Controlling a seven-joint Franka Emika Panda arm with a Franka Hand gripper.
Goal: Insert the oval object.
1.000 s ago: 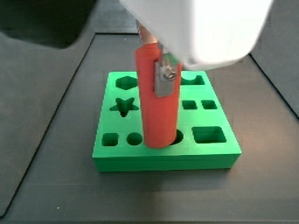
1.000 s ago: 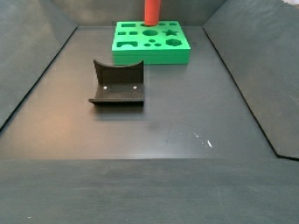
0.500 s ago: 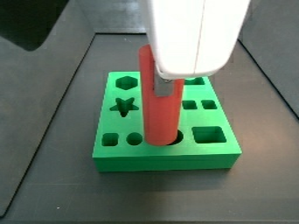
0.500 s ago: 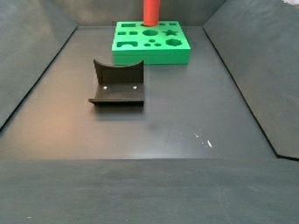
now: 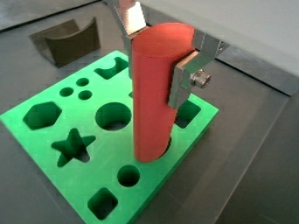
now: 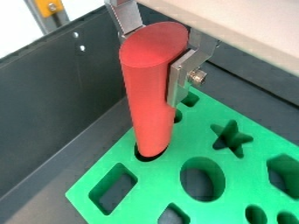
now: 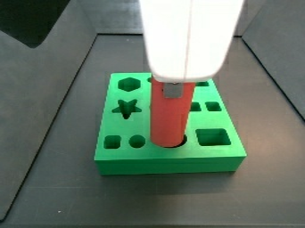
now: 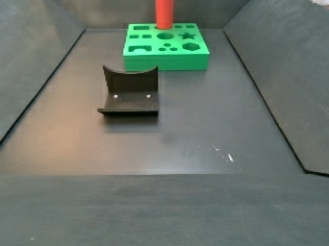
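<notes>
The oval object, a long red-coral peg (image 5: 152,105), stands upright with its lower end just over an oval hole of the green block (image 5: 47,144). My gripper (image 5: 160,52) is shut on the peg's upper part, one silver finger (image 5: 184,77) on each side. Both wrist views show this: the peg (image 6: 149,96), the gripper (image 6: 158,48) and the block (image 6: 239,197). In a side view the white gripper body (image 7: 188,40) hides the top of the peg (image 7: 168,120) above the block (image 7: 119,157). In a side view the peg (image 8: 164,12) rises above the block (image 8: 167,46) at the far end.
The dark fixture (image 8: 129,92) stands on the dark floor in front of the block, and it also shows in a wrist view (image 5: 68,39). The block has several other shaped holes, among them a star (image 7: 125,109). Dark walls (image 6: 59,79) enclose the floor.
The gripper and the peg's top have shifted over the hole. The peg now stands straighter over the block.
</notes>
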